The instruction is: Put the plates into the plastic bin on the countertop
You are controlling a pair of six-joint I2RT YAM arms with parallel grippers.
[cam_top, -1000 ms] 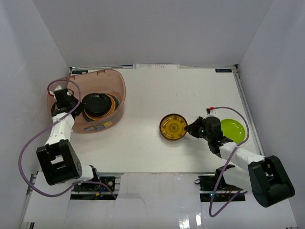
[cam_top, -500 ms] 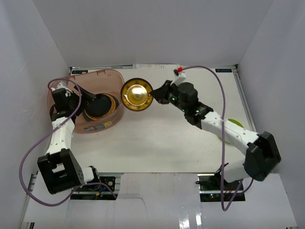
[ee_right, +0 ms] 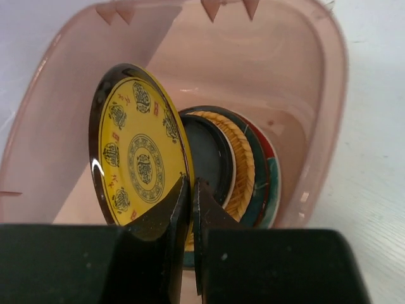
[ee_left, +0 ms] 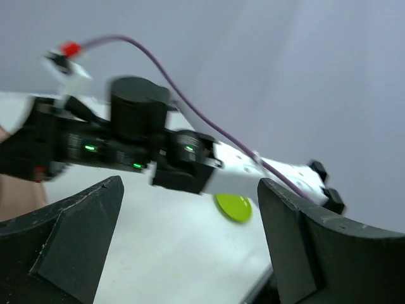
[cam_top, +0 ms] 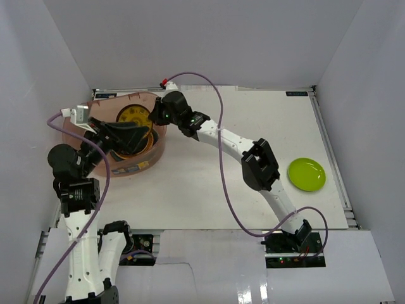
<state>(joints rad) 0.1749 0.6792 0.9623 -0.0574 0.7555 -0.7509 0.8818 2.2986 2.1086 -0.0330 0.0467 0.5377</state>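
The plastic bin (cam_top: 128, 167) stands at the far left of the countertop (cam_top: 209, 183). A stack of plates (ee_right: 243, 166) lies in it, woven tan and dark ones on top. My right gripper (ee_right: 192, 183) is shut on the rim of a gold-patterned plate (ee_right: 139, 164) and holds it on edge above that stack inside the bin (ee_right: 335, 76). From above, this plate (cam_top: 133, 116) shows at the bin's far side beside the right gripper (cam_top: 155, 117). My left gripper (cam_top: 130, 135) hovers over the bin, open and empty. A lime green plate (cam_top: 307, 174) lies flat at the right.
The right arm (cam_top: 221, 140) stretches across the countertop from the near right to the bin. Metal rails (cam_top: 332, 164) run along the table's edges and white walls close in three sides. In the left wrist view the lime green plate (ee_left: 234, 207) shows beyond that arm.
My right arm lifted the gold-patterned plate from mid-table and carried it left over the bin. My left gripper opened, and its arm drew back and rose.
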